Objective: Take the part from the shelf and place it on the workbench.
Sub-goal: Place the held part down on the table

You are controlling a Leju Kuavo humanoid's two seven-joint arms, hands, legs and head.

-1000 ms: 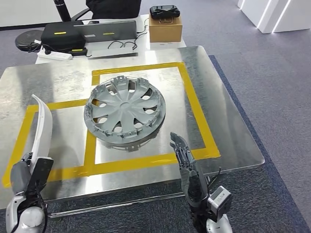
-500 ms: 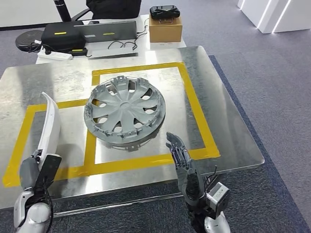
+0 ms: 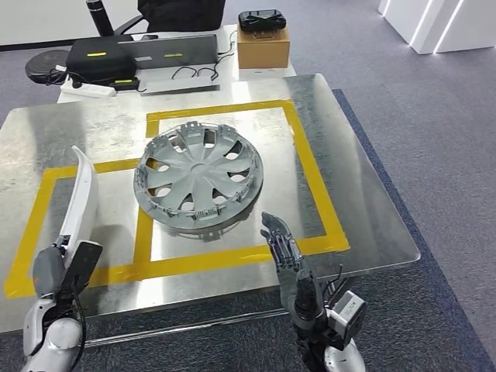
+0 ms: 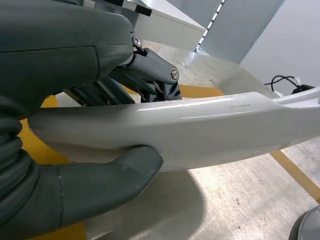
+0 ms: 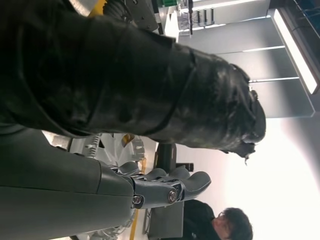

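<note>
A long curved white part (image 3: 80,200) stands tilted over the left side of the steel workbench (image 3: 363,209), and my left hand (image 3: 61,271) grips its lower end. In the left wrist view the white part (image 4: 211,127) lies between the thumb (image 4: 109,177) and the darker fingers (image 4: 151,75). My right hand (image 3: 287,256) hangs over the workbench's front edge with its fingers straight and apart, holding nothing. In the right wrist view the right hand (image 5: 166,187) is spread in the same way.
A grey wheel cover (image 3: 198,177) lies inside the yellow tape outline (image 3: 318,182) at the workbench's middle. Behind it a table carries a black case (image 3: 140,53), a cardboard box (image 3: 263,46) and cables. A person (image 5: 211,225) sits beyond. Grey carpet lies to the right.
My left hand has carried the white part to the right and further over the workbench. My right hand has drifted slightly left and forward, still spread.
</note>
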